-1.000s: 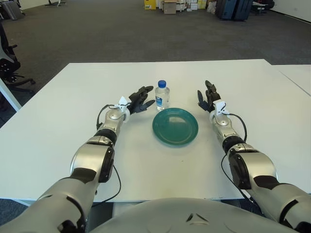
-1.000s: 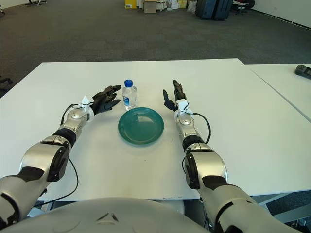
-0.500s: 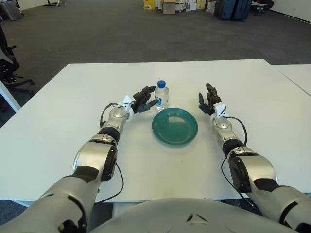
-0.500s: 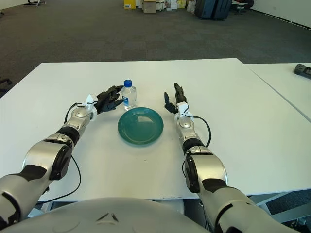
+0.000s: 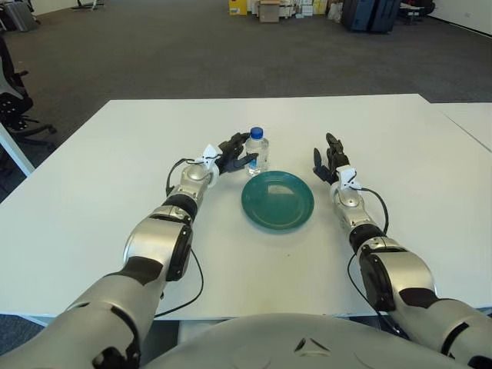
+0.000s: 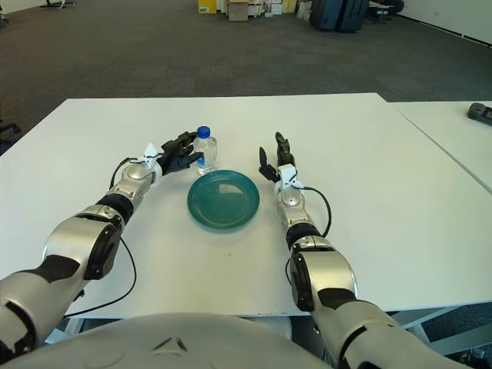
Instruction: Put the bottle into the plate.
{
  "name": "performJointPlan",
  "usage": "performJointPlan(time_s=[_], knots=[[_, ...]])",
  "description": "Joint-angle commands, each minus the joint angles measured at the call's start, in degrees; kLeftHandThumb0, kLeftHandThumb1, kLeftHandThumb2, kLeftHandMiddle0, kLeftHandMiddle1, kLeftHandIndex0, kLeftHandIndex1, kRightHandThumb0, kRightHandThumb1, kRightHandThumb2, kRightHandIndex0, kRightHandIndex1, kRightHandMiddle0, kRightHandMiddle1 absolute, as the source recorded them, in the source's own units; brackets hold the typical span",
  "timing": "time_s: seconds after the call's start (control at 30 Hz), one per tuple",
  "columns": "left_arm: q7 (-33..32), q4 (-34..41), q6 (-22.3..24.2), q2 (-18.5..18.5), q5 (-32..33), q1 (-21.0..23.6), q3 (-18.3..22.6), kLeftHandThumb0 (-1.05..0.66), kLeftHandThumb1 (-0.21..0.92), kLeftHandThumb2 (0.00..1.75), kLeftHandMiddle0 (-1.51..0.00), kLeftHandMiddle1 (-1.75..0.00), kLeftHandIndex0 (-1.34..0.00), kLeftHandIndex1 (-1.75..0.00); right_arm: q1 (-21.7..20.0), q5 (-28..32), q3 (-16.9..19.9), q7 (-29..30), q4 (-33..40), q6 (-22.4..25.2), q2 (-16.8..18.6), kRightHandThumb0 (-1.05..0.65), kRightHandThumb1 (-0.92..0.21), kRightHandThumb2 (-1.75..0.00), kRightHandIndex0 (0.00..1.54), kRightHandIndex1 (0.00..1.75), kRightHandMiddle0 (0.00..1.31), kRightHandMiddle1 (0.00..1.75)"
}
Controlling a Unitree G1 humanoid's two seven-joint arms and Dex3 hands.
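Left eye view puts the upright bottle touching the left hand's spread, unclosed fingertips, nearer than the open right hand.

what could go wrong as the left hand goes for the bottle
The left hand is at the bottle's left side, fingers reaching around it but not clearly closed. The bottle is upright and narrow, so a sideways push could tip it onto the table.
The plate sits right in front of the bottle; a low carry could catch its rim.
The right hand rests open beside the plate, close to the drop spot.
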State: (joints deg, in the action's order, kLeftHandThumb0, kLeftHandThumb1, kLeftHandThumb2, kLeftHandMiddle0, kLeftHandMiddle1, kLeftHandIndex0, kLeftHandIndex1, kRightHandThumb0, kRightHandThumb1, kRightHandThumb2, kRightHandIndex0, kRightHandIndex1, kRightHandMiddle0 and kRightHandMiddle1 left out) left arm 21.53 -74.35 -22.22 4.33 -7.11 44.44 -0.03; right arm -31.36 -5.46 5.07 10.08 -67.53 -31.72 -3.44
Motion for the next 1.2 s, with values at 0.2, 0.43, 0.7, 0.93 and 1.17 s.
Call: performJointPlan(time_s=[0.2, 0.43, 0.7, 0.93, 1.17], knots=[[-2.33, -0.62, 1.85, -1.44, -0.66, 2.39, -0.34, -0.94, 0.92, 0.16, -0.17, -0.02, 0.0, -0.36, 2.48, 0.82, 0.54, 0.89, 2.71, -1.8, -0.08, -0.95, -0.92, -0.8, 0.01, 0.0, 0.0, 0.26], [-3.59, -0.66, 2.22, -2.25, -0.89, 2.46, -0.52, -0.92, 0.92, 0.16, -0.2, -0.02, 0.0, -0.41, 4.1, 1.18, 0.76, 0.49, 3.78, -2.53, -0.43, -0.94, -0.92, -0.79, 0.0, 0.0, 0.0, 0.29], [-6.09, -1.0, 4.2, -4.86, -0.61, 2.88, -0.37, -0.9, 0.92, 0.12, -0.23, -0.02, 0.0, -0.53, 5.27, 2.16, 1.37, -1.28, 4.55, -2.95, -0.5, -0.93, -0.92, -0.81, 0.01, 0.0, 0.0, 0.36], [-7.75, -1.22, 6.07, -6.44, -0.63, 3.38, -0.31, -0.91, 0.92, 0.09, -0.23, -0.01, 0.0, -0.52, 6.04, 2.72, 1.61, -2.25, 5.01, -3.17, -0.5, -0.9, -0.92, -0.82, 0.05, 0.01, 0.0, 0.46], [-9.31, -1.33, 7.02, -7.39, -0.9, 3.7, -0.44, -0.92, 0.92, 0.1, -0.23, -0.01, 0.0, -0.55, 6.54, 2.99, 1.85, -2.54, 5.53, -3.41, -0.62, -0.87, -0.92, -0.81, 0.09, 0.02, 0.0, 0.58]])
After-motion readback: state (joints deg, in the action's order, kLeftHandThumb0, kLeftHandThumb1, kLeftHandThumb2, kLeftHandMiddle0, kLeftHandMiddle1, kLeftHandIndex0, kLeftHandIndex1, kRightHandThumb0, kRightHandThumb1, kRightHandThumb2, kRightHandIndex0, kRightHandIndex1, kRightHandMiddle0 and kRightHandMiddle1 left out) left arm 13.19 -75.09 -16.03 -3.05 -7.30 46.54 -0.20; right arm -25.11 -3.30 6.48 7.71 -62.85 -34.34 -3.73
